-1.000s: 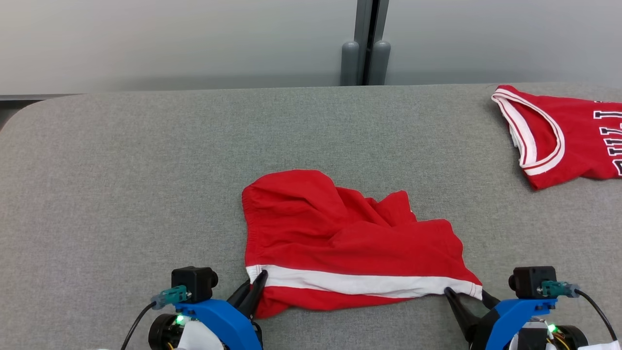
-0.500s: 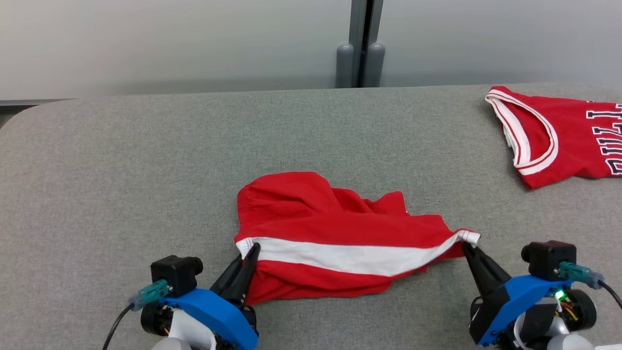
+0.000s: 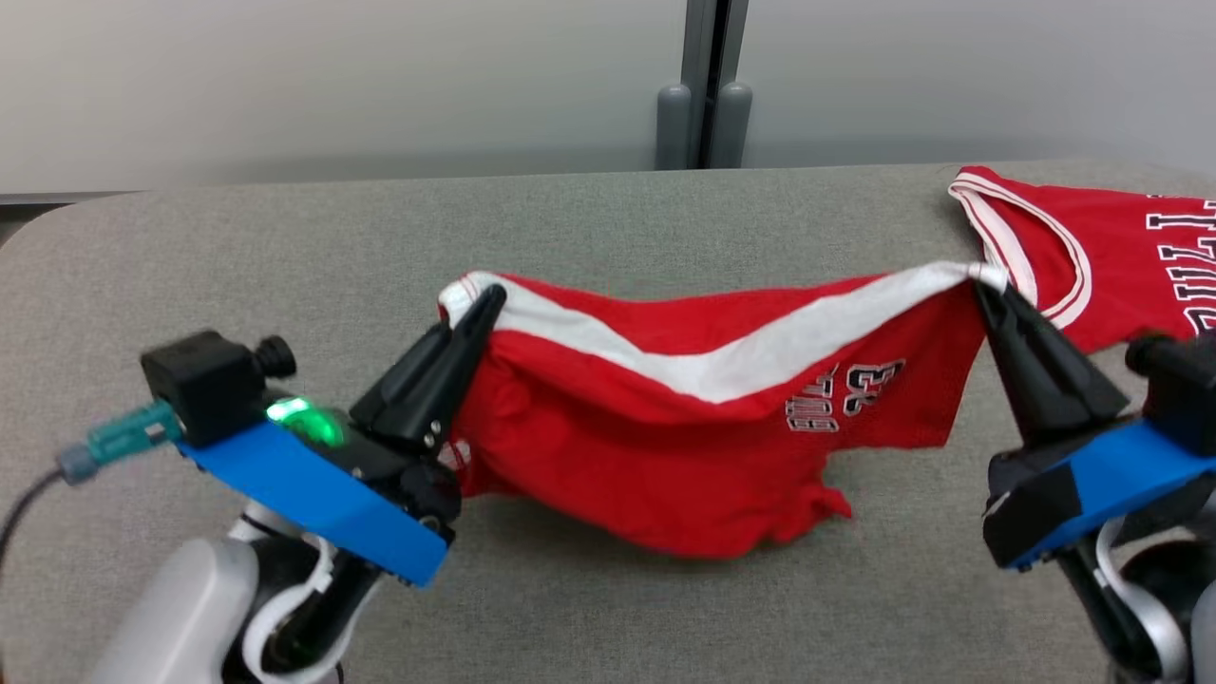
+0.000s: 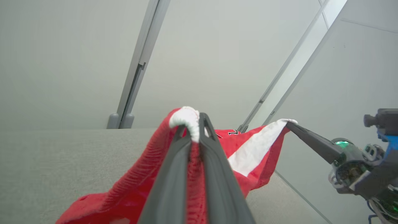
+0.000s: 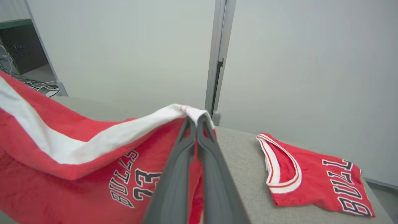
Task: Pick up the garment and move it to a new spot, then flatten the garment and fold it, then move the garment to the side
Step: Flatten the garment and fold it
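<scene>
The left gripper (image 3: 486, 299) and right gripper (image 3: 983, 293) each had fingers clamped on a white-banded corner of the red shorts (image 3: 665, 427), held stretched between them above the grey surface (image 3: 237, 247); the lowest folds perhaps touched it. A red jersey (image 3: 1121, 247) lay far right.

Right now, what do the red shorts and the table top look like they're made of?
The red shorts look like soft, matte knit fabric: they sag and crease, and the left wrist view shows a ribbed texture. The table top seems covered in dull, flecked grey felt-like cloth.
</scene>
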{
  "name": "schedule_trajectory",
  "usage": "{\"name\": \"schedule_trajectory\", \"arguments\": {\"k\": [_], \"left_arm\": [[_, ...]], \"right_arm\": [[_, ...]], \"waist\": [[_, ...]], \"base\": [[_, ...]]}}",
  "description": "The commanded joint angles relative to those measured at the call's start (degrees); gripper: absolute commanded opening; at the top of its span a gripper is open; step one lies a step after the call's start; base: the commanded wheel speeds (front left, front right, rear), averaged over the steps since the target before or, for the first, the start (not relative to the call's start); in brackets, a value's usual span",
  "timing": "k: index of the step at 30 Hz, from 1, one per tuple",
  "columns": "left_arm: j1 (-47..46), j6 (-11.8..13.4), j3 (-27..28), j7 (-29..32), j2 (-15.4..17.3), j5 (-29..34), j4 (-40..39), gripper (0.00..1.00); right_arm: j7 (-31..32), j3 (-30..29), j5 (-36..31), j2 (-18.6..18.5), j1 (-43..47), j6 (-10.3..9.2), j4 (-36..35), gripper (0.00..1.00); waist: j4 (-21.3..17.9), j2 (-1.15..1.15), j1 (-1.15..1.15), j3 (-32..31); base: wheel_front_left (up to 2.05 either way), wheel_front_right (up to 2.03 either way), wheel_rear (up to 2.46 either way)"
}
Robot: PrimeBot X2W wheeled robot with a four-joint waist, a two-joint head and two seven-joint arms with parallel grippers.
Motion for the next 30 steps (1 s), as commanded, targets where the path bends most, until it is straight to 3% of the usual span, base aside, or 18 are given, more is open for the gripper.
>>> {"name": "schedule_trajectory", "arguments": {"k": [1,5,11,16,21,26,30], "left_arm": [[-2.55,-0.33,0.86,1.19,0.67,-1.19,-1.17,0.0],[-10.17,0.62,3.44,7.19,1.97,-6.4,-1.72,0.0],[-24.53,2.64,8.59,8.36,-0.19,-10.21,8.29,0.0],[-36.72,3.52,11.93,4.47,-1.25,-8.07,18.48,0.0],[-47.34,3.19,14.02,-2.16,-2.02,-4.5,26.16,0.0],[-51.0,0.5,15.62,-10.11,-3.67,-4.94,30.21,0.0],[-45.66,-0.53,9.99,-14.83,-2.0,-0.09,31.89,0.0]], "right_arm": [[0.71,0.24,0.05,-1.54,-2.52,0.01,-0.68,0.0],[4.0,2.99,3.58,-6.4,-13.46,0.01,2.09,0.0],[3.93,9.52,9.1,-10.78,-35.07,0.01,18.89,0.0],[-3.49,13.92,10.08,-9.44,-53.19,0.01,33.38,0.0],[-16.41,13.68,6.44,-6.51,-67.22,0.0,44.11,0.0],[-24.75,16.24,2.97,-5.93,-72.12,0.01,50.65,0.0],[-25.63,21.57,3.77,-8.07,-66.78,0.0,53.17,0.0]], "waist": [[-0.32,0.0,0.01,0.9],[-1.11,0.0,0.01,4.03],[-1.96,0.0,0.01,10.63],[-3.15,0.0,0.01,16.21],[-4.27,0.0,0.01,19.75],[-4.61,0.0,0.01,20.17],[-4.35,0.0,0.01,19.47]], "base": [[0.0,0.0,0.0],[0.0,0.0,0.0],[0.0,0.0,0.0],[0.0,0.0,0.0],[0.0,0.0,0.0],[0.0,0.0,0.0],[0.0,0.0,0.0]]}}
